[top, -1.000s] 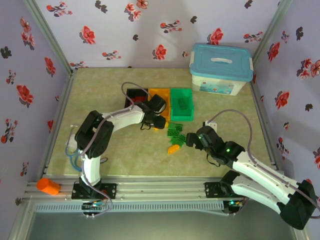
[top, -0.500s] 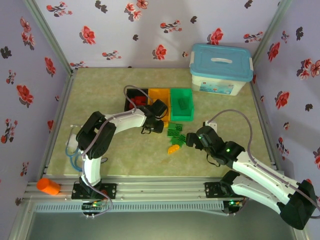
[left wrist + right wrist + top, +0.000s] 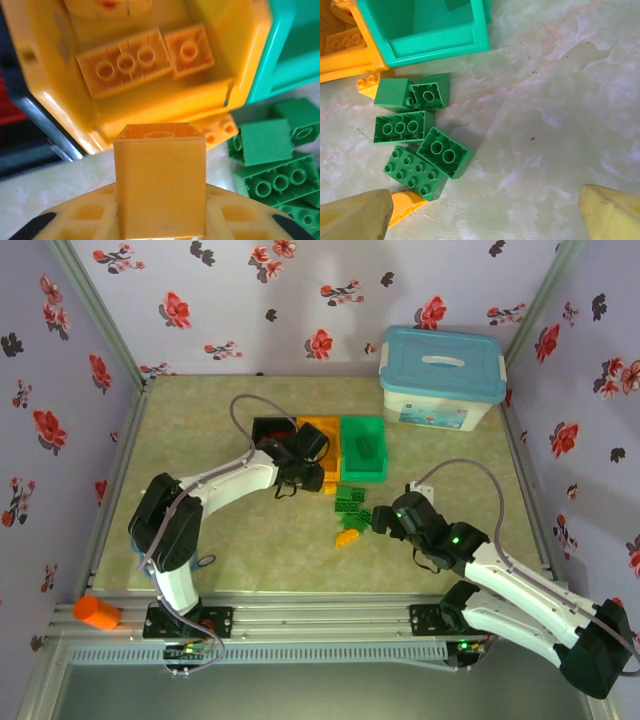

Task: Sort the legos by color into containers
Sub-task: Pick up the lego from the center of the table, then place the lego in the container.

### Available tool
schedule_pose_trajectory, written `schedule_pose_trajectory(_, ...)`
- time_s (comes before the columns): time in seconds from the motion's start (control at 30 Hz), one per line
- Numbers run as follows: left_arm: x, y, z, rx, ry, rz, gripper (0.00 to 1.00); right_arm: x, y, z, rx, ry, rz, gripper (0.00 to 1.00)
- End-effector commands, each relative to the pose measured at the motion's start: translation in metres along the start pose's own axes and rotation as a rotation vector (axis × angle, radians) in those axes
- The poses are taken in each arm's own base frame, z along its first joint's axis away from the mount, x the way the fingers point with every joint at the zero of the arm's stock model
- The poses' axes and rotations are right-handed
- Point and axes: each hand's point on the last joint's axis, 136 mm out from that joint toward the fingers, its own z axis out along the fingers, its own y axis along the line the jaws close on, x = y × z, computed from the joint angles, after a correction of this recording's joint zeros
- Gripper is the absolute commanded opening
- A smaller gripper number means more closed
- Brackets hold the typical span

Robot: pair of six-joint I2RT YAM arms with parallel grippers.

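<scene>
— Well, which arm is placed nearer the yellow-orange bin [image 3: 160, 105]?

— The left one. The right gripper [image 3: 485, 215] is seen farther from that bin, on its near right side. It is spread wide with nothing between its fingers, above a cluster of green bricks [image 3: 420, 145] scattered just off the bin's near right corner.

— And what is held by the left?

— A yellow-orange brick [image 3: 160, 180] is pinched by the left gripper [image 3: 160, 227]. It is held just short of the bin's near wall and roughly centred on it.

— Which way is it to be carried?

— Straight ahead, it is judged. The bin lies directly beyond the brick, with its long axis running away from the gripper. A short advance over the near wall is called for before release. At least three yellow-orange pieces [image 3: 125, 65] are seen already lying inside. The green bin [image 3: 435, 45] is set right beside the bin's right wall.
</scene>
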Motion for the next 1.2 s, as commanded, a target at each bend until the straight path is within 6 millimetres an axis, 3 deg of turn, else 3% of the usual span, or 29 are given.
schedule_pose_trajectory(0.0,-0.021,0.011,-0.014,-0.027,-0.027,0.015,0.28,0.001,0.001,0.004,-0.015,-0.004,0.038,0.95)
schedule_pose_trajectory(0.5,-0.079,-0.001,0.005,0.02,-0.042,0.006,0.28,0.007,-0.005,-0.001,-0.019,-0.003,0.051,0.95)
schedule_pose_trajectory(0.53,-0.083,-0.001,0.006,0.017,-0.042,0.005,0.33,0.007,-0.006,-0.001,-0.018,-0.003,0.053,0.94)
schedule_pose_trajectory(0.6,-0.092,0.0,0.009,0.016,-0.048,-0.004,0.54,0.007,-0.006,-0.001,-0.019,-0.001,0.053,0.94)
schedule_pose_trajectory(0.73,-0.101,-0.001,0.004,0.025,-0.047,-0.01,0.65,0.008,-0.007,-0.002,-0.018,0.002,0.053,0.94)
schedule_pose_trajectory(0.93,-0.097,-0.002,-0.018,0.06,-0.086,-0.022,0.65,0.01,-0.003,-0.001,-0.045,0.005,0.047,0.94)
schedule_pose_trajectory(1.17,-0.071,0.007,-0.042,0.08,-0.128,-0.053,0.65,0.009,0.012,0.002,-0.086,0.043,0.017,0.9)
